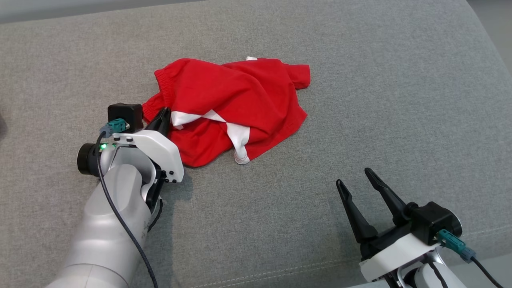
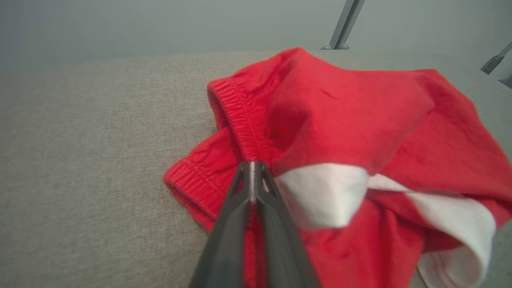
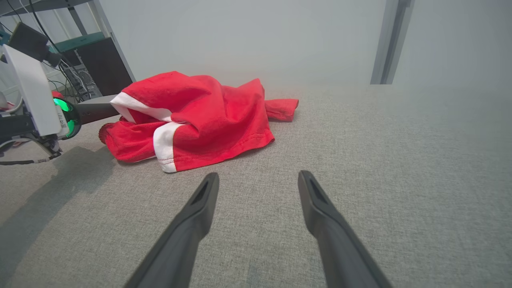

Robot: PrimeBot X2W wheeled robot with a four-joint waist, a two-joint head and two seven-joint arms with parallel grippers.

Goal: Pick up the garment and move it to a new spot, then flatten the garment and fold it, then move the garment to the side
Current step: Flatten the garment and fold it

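A crumpled pair of red shorts with white stripes [image 1: 232, 100] lies on the grey fabric surface, left of centre in the head view. My left gripper [image 1: 164, 116] is at its near-left edge, beside the elastic waistband. In the left wrist view the garment [image 2: 360, 120] spreads ahead and to the right, and the left gripper [image 2: 253, 166] has its fingers pressed together, pinching the cloth where red meets white. My right gripper [image 1: 354, 178] stands open at the lower right, apart from the garment. From the right wrist the garment [image 3: 208, 112] lies ahead of the open right gripper [image 3: 258, 176].
The grey fabric surface [image 1: 380, 80] stretches wide on all sides of the shorts. In the right wrist view, shelving and cables [image 3: 76, 72] stand beyond the surface's far-left edge, and a pale post [image 3: 390, 40] rises at the back.
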